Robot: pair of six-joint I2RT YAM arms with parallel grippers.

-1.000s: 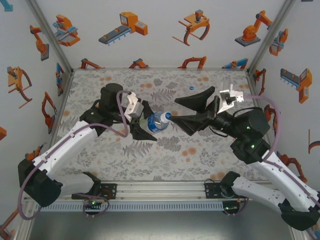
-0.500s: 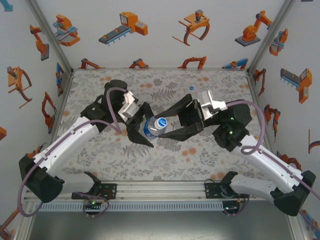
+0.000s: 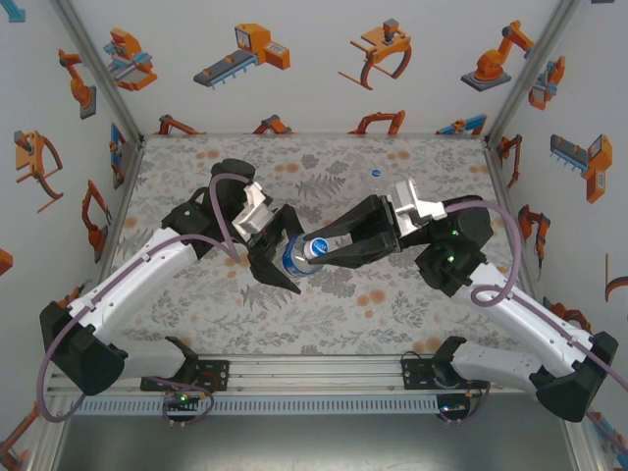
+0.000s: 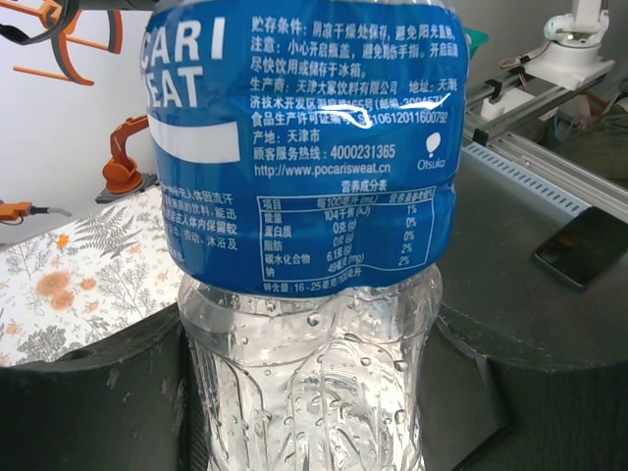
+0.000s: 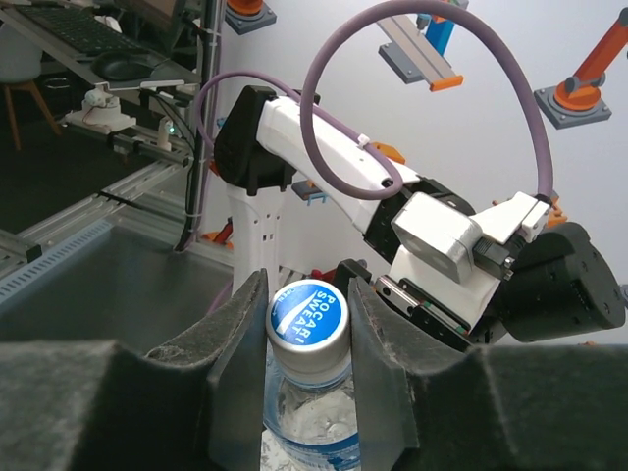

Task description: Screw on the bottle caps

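Atop the bottle (image 5: 304, 432), right tool (image 5: 308, 294) grips a printed cap (image 5: 308, 322)

The left end effector (image 3: 290, 253) is aimed toward 4 o'clock, the right end effector (image 3: 316, 251) toward 8 o'clock; both are clamped.

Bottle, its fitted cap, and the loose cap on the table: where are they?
bottle (image 4: 304, 147), left wrist view, on its blue label.
fitted cap (image 5: 307, 316), right wrist view, on its printed top.
loose cap (image 3: 376, 174), top external view, on its middle.
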